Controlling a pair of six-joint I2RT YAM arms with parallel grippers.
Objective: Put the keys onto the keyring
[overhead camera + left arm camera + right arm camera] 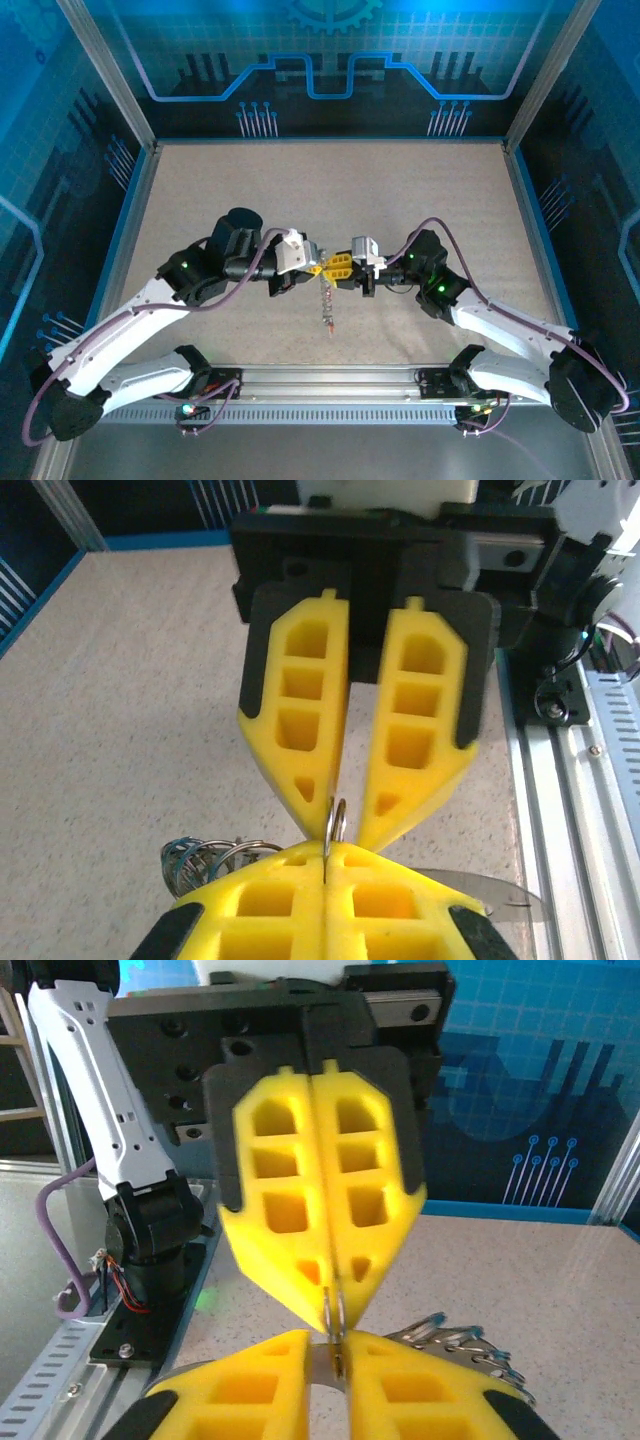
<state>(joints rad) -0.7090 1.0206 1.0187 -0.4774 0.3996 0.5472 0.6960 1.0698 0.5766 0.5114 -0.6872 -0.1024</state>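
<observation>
A thin double-wire metal keyring [337, 820] stands edge-on between the two yellow grippers, which meet tip to tip above the table's middle. My left gripper [327, 852] is shut on its edge. My right gripper [328, 1345] has its fingers a narrow gap apart, and the keyring [336, 1312] sits in that gap against one finger. From the top, the left gripper [320, 268] and right gripper [343, 266] almost touch. A bunch of small rings and keys [326, 300] trails down from them, with a red bit at its end [331, 330]. The same bunch [200, 860] [460, 1345] shows beside the fingers, its key heads hidden.
A flat silvery band [485, 892] shows below the fingers; what it belongs to is unclear. The speckled beige tabletop [400, 190] is walled by blue panels. An aluminium rail [330, 385] with both arm bases runs along the near edge.
</observation>
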